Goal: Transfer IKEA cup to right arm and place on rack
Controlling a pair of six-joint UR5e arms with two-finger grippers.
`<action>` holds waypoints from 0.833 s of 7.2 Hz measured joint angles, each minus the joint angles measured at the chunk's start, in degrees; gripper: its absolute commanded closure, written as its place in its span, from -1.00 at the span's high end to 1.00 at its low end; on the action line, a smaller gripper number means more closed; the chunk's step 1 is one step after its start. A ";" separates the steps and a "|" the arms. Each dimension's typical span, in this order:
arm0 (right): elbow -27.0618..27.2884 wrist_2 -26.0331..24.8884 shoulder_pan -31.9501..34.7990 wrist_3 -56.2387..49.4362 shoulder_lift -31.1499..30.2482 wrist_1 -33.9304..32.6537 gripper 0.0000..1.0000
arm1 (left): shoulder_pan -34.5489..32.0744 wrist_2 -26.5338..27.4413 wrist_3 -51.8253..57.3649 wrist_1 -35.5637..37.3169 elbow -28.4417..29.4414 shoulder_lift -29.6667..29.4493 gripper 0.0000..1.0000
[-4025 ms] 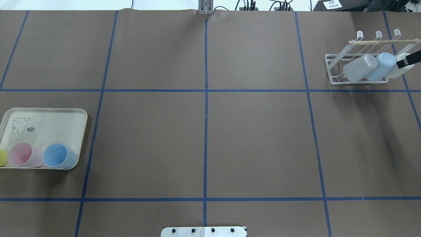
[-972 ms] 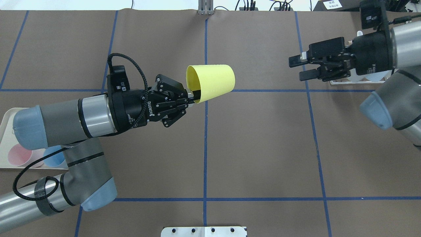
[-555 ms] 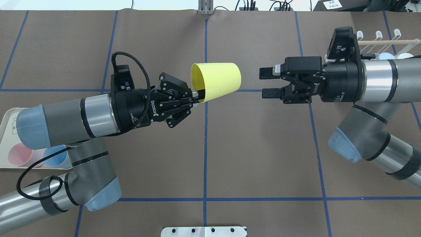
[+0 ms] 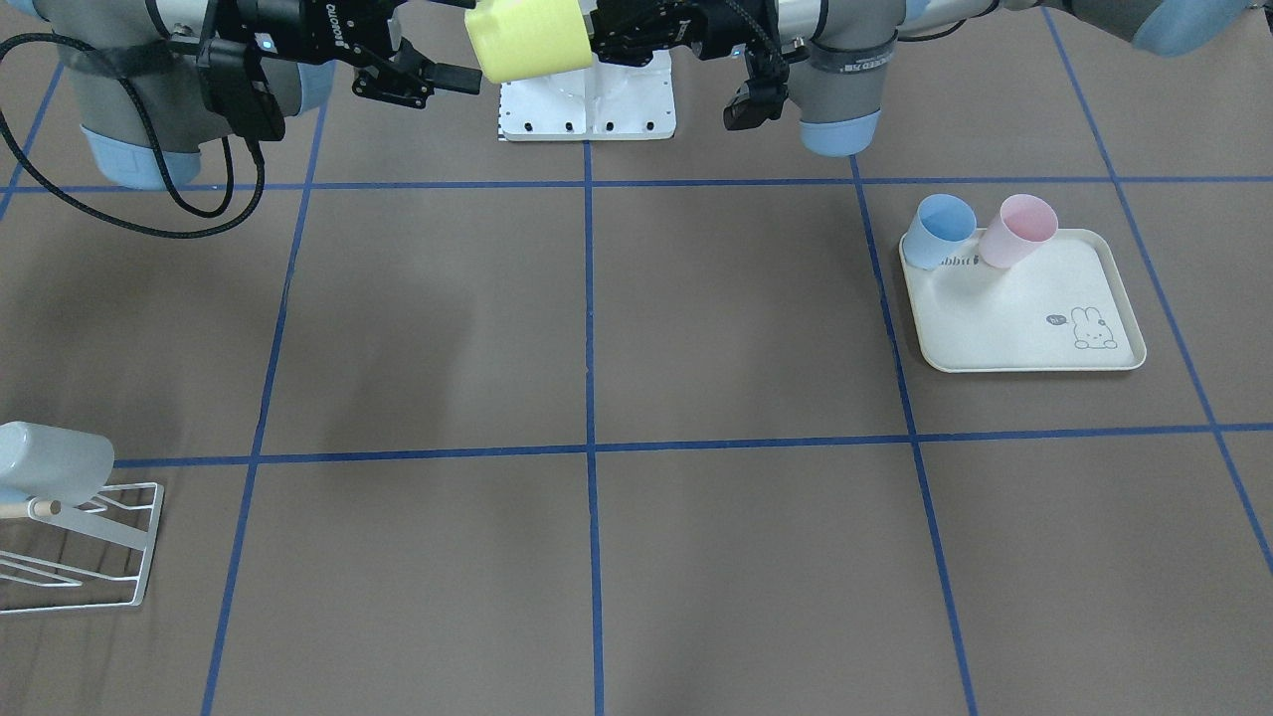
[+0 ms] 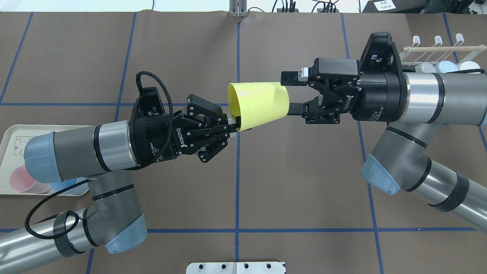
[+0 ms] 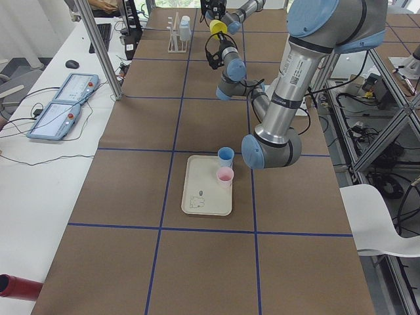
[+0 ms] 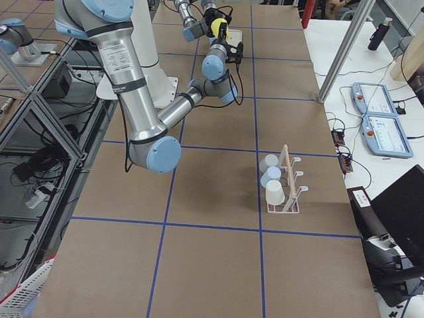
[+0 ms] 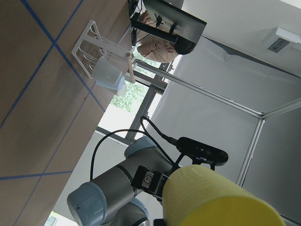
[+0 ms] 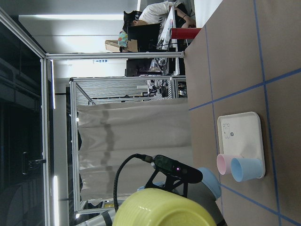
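Over mid table (image 5: 304, 179), the left gripper (image 5: 233, 124) pinches one yellow cup (image 5: 258, 104); the right gripper (image 5: 293, 94) gapes at its base; three cups (image 7: 273, 177) on the rack (image 5: 441, 48).

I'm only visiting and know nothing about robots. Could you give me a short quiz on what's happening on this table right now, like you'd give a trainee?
1. Multiple choice: what colour is the raised cup between the two arms? A) pink B) yellow C) blue
2. True or false: the cream tray holds three cups.
3. Short answer: which arm's pincer grips the raised cup by its rim?

Key:
1. B.
2. False: it holds two, a blue cup and a pink cup.
3. The left pincer. The right pincer is open at the cup's base.
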 measured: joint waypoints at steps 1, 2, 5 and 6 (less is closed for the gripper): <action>0.05 -0.42 -0.26 0.47 0.17 0.33 0.87 | 0.34 -0.02 -0.64 -1.51 0.18 -0.04 -1.00; 0.13 -0.81 -0.48 0.76 0.29 0.54 0.87 | 0.69 -0.03 -0.89 -2.44 0.25 -0.10 -1.00; 0.16 -3.97 -2.30 2.04 0.37 2.88 0.89 | 1.72 -0.03 -1.34 -4.37 0.33 -0.20 -1.00; 0.12 -4.38 -2.78 2.14 0.37 3.43 0.90 | 1.82 -0.01 -1.65 -4.53 0.33 -0.39 -1.00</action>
